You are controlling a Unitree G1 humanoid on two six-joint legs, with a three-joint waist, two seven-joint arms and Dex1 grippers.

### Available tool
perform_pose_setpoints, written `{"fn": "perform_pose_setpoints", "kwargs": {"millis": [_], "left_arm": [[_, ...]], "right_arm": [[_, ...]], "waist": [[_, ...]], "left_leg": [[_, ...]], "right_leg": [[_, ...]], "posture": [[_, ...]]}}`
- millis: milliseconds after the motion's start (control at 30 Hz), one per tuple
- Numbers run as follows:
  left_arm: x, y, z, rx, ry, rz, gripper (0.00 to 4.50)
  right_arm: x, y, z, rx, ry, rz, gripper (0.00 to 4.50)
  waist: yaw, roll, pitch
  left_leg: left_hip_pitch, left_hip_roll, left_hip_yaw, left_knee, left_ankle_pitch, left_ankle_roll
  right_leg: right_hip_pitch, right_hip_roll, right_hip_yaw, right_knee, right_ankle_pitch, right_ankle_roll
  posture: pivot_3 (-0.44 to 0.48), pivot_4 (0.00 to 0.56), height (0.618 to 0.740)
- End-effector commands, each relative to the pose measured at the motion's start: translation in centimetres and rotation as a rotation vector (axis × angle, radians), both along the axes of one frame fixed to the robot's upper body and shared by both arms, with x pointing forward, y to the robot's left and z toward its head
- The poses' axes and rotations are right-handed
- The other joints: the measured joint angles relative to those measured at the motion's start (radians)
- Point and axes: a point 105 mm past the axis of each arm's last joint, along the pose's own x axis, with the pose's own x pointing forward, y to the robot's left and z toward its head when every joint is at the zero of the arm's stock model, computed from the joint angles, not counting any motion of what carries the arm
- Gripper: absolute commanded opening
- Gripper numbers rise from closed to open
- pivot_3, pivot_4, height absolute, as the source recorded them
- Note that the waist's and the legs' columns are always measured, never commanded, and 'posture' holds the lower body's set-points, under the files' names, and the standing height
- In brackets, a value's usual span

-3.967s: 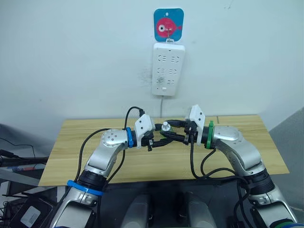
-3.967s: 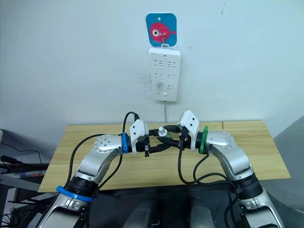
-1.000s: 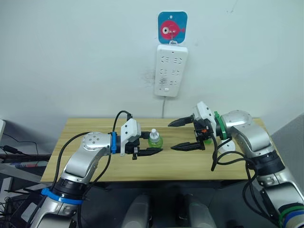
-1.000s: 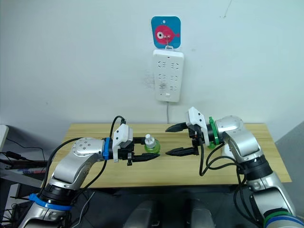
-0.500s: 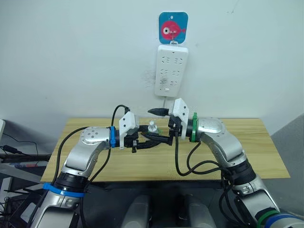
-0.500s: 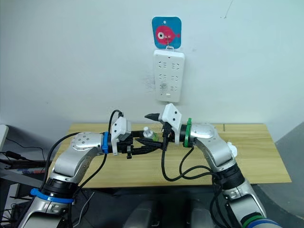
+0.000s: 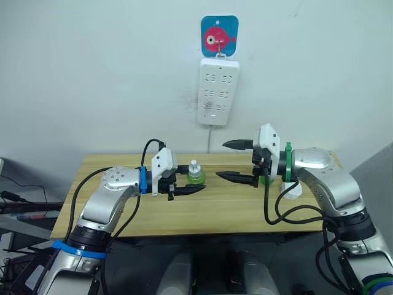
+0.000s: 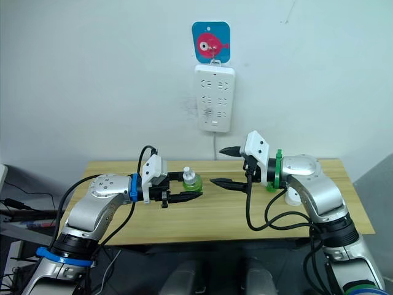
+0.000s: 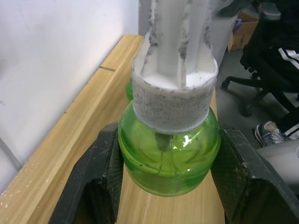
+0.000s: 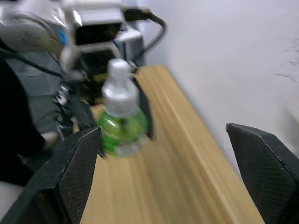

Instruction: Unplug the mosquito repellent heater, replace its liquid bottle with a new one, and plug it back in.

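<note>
My left gripper (image 7: 195, 182) is shut on a small green liquid bottle (image 7: 195, 175) with a white cap, holding it upright over the wooden table (image 7: 123, 209). In the left wrist view the bottle (image 9: 168, 158) sits between both black fingers (image 9: 93, 186), touching each. My right gripper (image 7: 222, 160) hangs wide open and empty, a short way to the right of the bottle and pointing at it. In the right wrist view the bottle (image 10: 120, 122) lies ahead of those open fingers (image 10: 79, 168). The mosquito repellent heater (image 7: 293, 188), white and rounded, lies on the table behind my right forearm, partly hidden.
A long white power strip (image 7: 213, 91) hangs on the wall above the table's back edge, under a blue fish hook plate (image 7: 219, 35). A bit of green (image 7: 265, 179) shows behind my right gripper. Bare wood stretches along the table's front.
Half a second ago the open right gripper was close around the bottle's top; it has drawn back to the right. The left gripper keeps hold of the bottle.
</note>
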Motion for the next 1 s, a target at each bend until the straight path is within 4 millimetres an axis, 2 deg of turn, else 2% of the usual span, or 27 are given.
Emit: {"fn": "perform_pose_setpoints", "kwargs": {"millis": [33, 133, 233, 333, 433, 567, 633, 733, 833, 867, 933, 1000], "left_arm": [[-0.1, -0.1, 1.2, -0.008, -0.054, -0.015, 2.25], [-0.1, -0.2, 1.2, -0.006, -0.057, -0.016, 2.25], [-0.2, -0.2, 0.9, 0.01, -0.069, -0.025, 2.25], [-0.2, -0.1, 0.9, 0.01, -0.068, -0.02, 2.25], [-0.2, -0.1, 0.9, 0.009, -0.067, -0.013, 2.25], [-0.1, 0.0, 0.9, 0.007, -0.062, -0.002, 2.25], [-0.2, 0.0, 0.8, 0.005, -0.059, 0.0, 2.25], [-0.1, 0.1, 0.7, 0.005, -0.056, 0.0, 2.25], [0.0, 0.0, 0.7, 0.006, -0.057, -0.003, 2.25], [0.1, -0.1, 0.7, 0.005, -0.057, -0.005, 2.25], [0.1, -0.4, 0.8, 0.002, -0.059, -0.01, 2.25], [0.1, -0.6, 1.0, -0.001, -0.06, -0.017, 2.25]], "right_arm": [[-0.8, 2.9, 1.4, 0.066, -0.036, 0.059, 4.45], [-0.6, 4.5, 0.8, 0.053, -0.074, 0.056, 4.45], [0.4, 5.8, 0.6, 0.067, -0.093, 0.026, 4.45], [1.5, 6.2, 0.5, 0.066, -0.12, -0.007, 4.45], [2.0, 5.3, 0.5, 0.049, -0.135, -0.023, 4.45], [2.1, 2.6, 0.5, 0.011, -0.125, -0.031, 4.45], [1.3, 0.9, 0.5, -0.022, -0.098, -0.001, 4.45], [0.5, -0.2, 0.9, -0.023, -0.05, 0.023, 4.45], [0.0, 0.1, 2.2, 0.085, 0.06, 0.031, 3.88], [0.0, 0.5, 2.5, 0.112, 0.089, 0.03, 3.45], [-0.3, 1.4, 2.7, 0.133, 0.117, 0.035, 2.9], [-0.8, 2.6, 2.5, 0.128, 0.117, 0.053, 2.9]], "waist": [[0.0, 0.0, 0.0], [0.002, 0.0, 0.0], [0.007, -0.003, -0.002], [0.007, -0.004, -0.002], [0.006, -0.004, -0.002], [0.006, -0.004, -0.002], [0.007, -0.004, -0.002], [0.005, -0.004, -0.002], [0.0, -0.004, -0.002], [-0.001, -0.003, -0.002], [0.0, -0.003, -0.002], [0.002, -0.003, -0.003]], "left_leg": [[0.0, 0.0, 0.0, 0.0, 0.001, -0.001], [0.0, 0.0, 0.0, 0.0, 0.001, -0.002], [0.0, -0.001, 0.0, 0.001, 0.002, -0.002], [0.0, -0.002, 0.0, 0.001, 0.002, -0.003], [0.0, -0.002, 0.0, 0.001, 0.002, -0.003], [0.0, -0.002, 0.0, 0.001, 0.002, -0.003], [0.0, -0.002, 0.0, 0.001, 0.002, -0.003], [0.0, -0.001, 0.0, 0.001, 0.001, -0.002], [0.0, 0.0, 0.0, 0.0, 0.0, 0.0], [0.0, 0.0, 0.0, 0.0, 0.0, 0.0], [0.0, 0.0, 0.0, 0.0, 0.0, 0.0], [0.0, 0.0, 0.0, 0.0, 0.0, 0.0]], "right_leg": [[0.0, 0.0, 0.0, 0.0, 0.0, 0.0], [0.0, 0.0, 0.0, 0.0, 0.0, 0.0], [0.001, 0.0, 0.001, -0.001, 0.0, 0.0], [0.0, 0.0, 0.001, 0.0, 0.0, 0.0], [0.0, 0.0, 0.001, 0.0, 0.0, 0.0], [0.0, 0.0, 0.001, 0.0, 0.0, 0.0], [0.001, 0.0, 0.001, -0.001, 0.0, 0.0], [0.001, 0.0, 0.001, -0.001, 0.0, 0.0], [0.0, 0.0, 0.0, 0.0, 0.0, 0.0], [0.0, 0.0, 0.0, 0.0, 0.0, 0.0], [0.0, 0.0, 0.0, 0.0, 0.0, 0.0], [0.0, 0.0, 0.0, 0.0, 0.0, -0.001]], "posture": [[0.023, 0.118, 0.74], [0.026, 0.12, 0.74], [0.028, 0.125, 0.74], [0.033, 0.131, 0.74], [0.034, 0.132, 0.74], [0.035, 0.138, 0.74], [0.032, 0.141, 0.74], [0.02, 0.139, 0.74], [0.017, 0.138, 0.74], [0.017, 0.14, 0.74], [0.016, 0.141, 0.74], [0.017, 0.142, 0.74]]}}
